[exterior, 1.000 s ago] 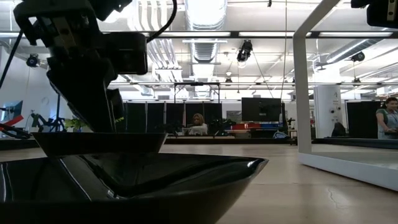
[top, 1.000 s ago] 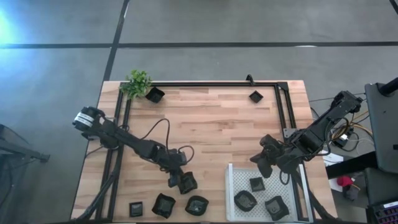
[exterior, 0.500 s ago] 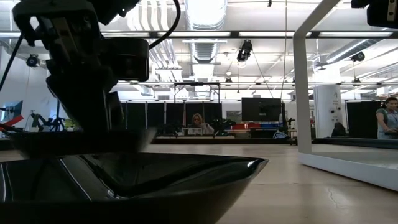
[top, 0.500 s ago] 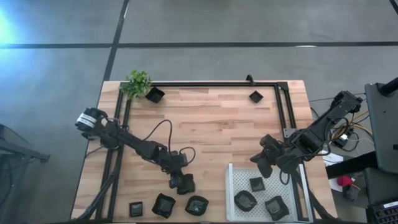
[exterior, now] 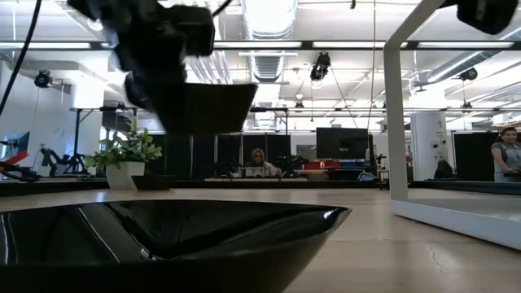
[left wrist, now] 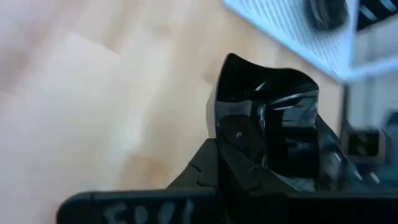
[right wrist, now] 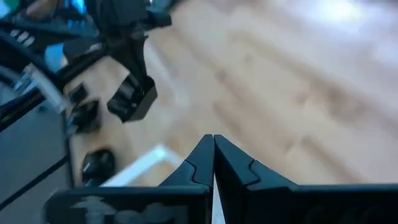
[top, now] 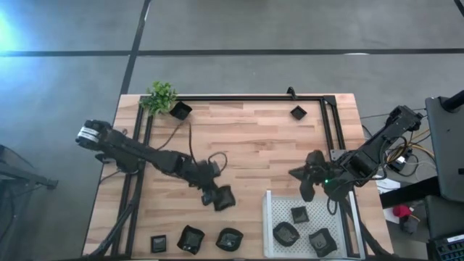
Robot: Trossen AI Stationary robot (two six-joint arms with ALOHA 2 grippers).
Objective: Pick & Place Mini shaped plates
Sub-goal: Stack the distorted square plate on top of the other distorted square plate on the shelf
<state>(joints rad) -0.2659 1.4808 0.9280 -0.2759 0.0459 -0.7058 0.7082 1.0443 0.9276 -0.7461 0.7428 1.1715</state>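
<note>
Plates sit nearest me along the counter's (top: 261, 145) front edge: three loose black ones (top: 191, 238) at front left, and three more (top: 286, 233) inside the white tray (top: 270, 217) at front right. From the low camera I see one dish (exterior: 171, 236) filling the foreground. Just behind the loose row, my left end effector (top: 217, 197) is pinching a held plate (top: 224, 198); the low camera shows that plate (exterior: 207, 106) lifted clear of the counter, and the left wrist camera shows the fingers (left wrist: 249, 155) clamped on its rim. My right end effector (top: 304, 190) hangs over the tray's back left corner, fingers pressed together and holding nothing. Farther back, two more plates (top: 298, 112) rest near the rear edge, one of them just beside the plant (top: 160, 96).
</note>
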